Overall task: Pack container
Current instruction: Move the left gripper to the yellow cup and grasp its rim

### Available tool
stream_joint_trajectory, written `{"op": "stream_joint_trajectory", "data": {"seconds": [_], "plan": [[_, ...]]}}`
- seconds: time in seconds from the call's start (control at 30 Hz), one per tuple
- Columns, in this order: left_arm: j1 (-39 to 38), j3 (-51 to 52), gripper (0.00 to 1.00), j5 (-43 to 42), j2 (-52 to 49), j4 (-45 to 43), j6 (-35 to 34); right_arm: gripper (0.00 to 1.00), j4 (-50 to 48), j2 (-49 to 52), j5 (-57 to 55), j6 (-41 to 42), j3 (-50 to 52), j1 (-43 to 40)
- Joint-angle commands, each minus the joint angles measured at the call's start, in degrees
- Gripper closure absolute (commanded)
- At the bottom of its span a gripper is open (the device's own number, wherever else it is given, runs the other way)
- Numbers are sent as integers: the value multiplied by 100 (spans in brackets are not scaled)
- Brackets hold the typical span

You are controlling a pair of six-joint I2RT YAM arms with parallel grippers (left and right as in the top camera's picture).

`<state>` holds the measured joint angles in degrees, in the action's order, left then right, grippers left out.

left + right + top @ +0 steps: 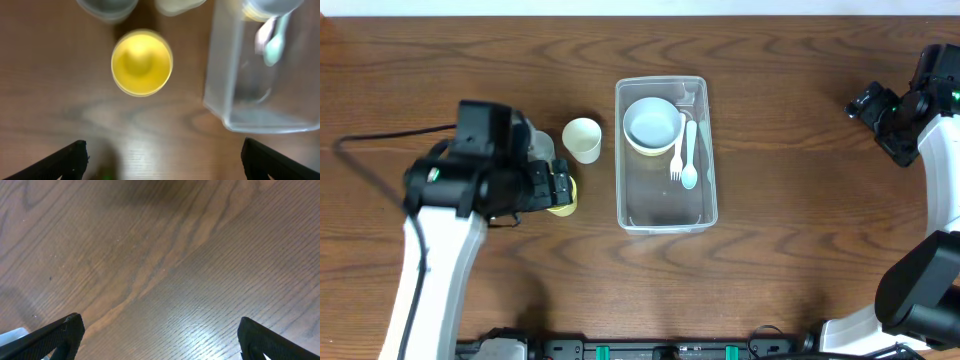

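Container (660, 205) at centre of overhead frame, long axis vertical. Stacked bowls (652, 124) fill its upper half, with fork (677, 150) and spoon (690, 165) to their right; lower end bare. Cream cup (582, 139) stands just left of it.

Left gripper (162, 161) hovers near yellow cup (142, 62), fingers wide apart, holding nothing.

Judged step: pick up yellow cup. Centre it between the fingers, descend straight, pinch the wall, clear the container rim, set down in the bare end.

Right gripper (160, 336) at upper right, fingers apart over bare table (200, 255).

Overhead hides most of the yellow cup and a grey cup (542, 146) under the arm. Left wrist view is blurred. Pale corner at lower left of right wrist view is unidentifiable.
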<state>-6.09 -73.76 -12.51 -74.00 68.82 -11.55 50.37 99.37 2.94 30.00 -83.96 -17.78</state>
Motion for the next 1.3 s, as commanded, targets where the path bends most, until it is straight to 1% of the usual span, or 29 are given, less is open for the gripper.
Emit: {"op": "stream_joint_trajectory", "data": {"seconds": [0.0,0.2,0.37,0.47,0.53,0.6,0.67,0.73,0.9,1.1,1.23,1.27], "plan": [[28,-72,2,-70,-505,243,120,1,15,11,-59,81,-70,-15],[26,-72,2,-79,-1130,282,654,1,15,11,-59,81,-70,-15],[-125,-55,1,-81,-1270,-85,1305,1,15,11,-59,81,-70,-15],[-260,33,2,-79,-1285,-380,1572,1,15,11,-59,81,-70,-15],[-354,107,1,-79,-1287,-649,1652,1,15,11,-59,81,-70,-15],[-450,177,4,-79,-1292,-896,1694,1,15,11,-59,81,-70,-15],[-538,229,5,-74,-1316,-1025,1716,1,15,11,-59,81,-70,-15],[-603,240,6,-35,-1390,-1019,1714,1,15,11,-59,81,-70,-15],[-627,269,17,-31,-1755,-920,1709,1,15,11,-59,81,-70,-17],[-627,385,20,-31,-2236,-918,1705,1,15,11,-59,81,-70,-15],[-625,417,21,-26,-2546,-957,1709,1,15,11,-59,81,-70,-15],[-625,417,25,-26,-2616,-970,1707,1,15,11,-59,81,-70,-15]]}}
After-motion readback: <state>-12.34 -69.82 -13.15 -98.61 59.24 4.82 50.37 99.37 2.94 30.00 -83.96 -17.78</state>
